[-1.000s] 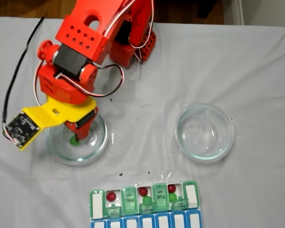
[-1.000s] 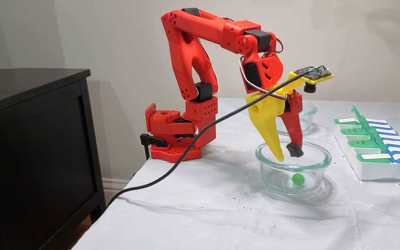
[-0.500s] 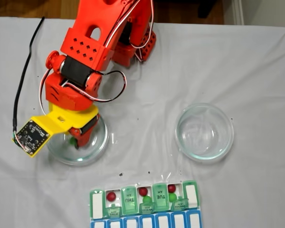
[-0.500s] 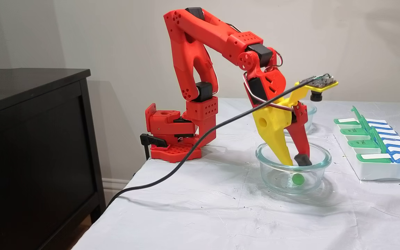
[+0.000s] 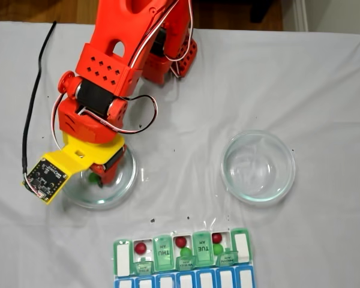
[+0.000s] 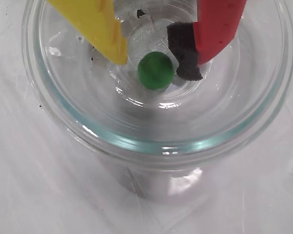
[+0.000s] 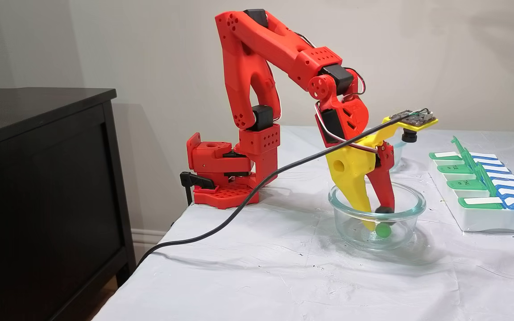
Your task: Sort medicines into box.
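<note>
One green ball (image 6: 156, 70) in my near glass dish (image 7: 411, 209), gripper (image 6: 154, 58) spread around it, pill box (image 5: 183, 255) beyond, wrinkled white tablecloth (image 7: 261, 276) (black cabinet (image 7: 38, 178) beside), beige wall (image 7: 150, 53).

- Arm base (image 5: 168, 57) stands at the far edge of the surface (image 5: 324, 90) in a fixed view, left of middle.
- Near dish (image 5: 99, 180) sits toward the left edge; second dish (image 5: 258, 166) lies well apart, toward the right edge.
- Pincer (image 6: 154, 56) reaches down inside the near dish, tips either side of one ball (image 6: 156, 70) on the dish floor.
- Box (image 5: 183, 255) lies at the near edge, between the two dishes.
- Five balls sit in the box compartments, e.g. (image 5: 140, 247).
- Cabinet (image 7: 38, 187) stands off the surface, beyond its edge by the arm base.
</note>
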Controlling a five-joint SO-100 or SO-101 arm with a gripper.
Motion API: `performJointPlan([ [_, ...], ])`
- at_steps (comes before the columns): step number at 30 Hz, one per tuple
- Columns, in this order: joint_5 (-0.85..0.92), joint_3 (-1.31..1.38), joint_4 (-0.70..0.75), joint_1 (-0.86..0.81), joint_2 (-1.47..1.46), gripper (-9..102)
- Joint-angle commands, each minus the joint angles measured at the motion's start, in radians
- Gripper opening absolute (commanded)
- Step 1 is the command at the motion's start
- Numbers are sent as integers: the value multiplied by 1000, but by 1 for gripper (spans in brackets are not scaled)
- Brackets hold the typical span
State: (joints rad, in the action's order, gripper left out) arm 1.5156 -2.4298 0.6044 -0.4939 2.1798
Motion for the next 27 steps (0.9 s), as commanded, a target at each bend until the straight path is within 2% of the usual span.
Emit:
performJointPlan([
  [1, 9, 66, -3, -12, -6, 17],
  [27, -49, 54, -95, -14, -20, 20],
])
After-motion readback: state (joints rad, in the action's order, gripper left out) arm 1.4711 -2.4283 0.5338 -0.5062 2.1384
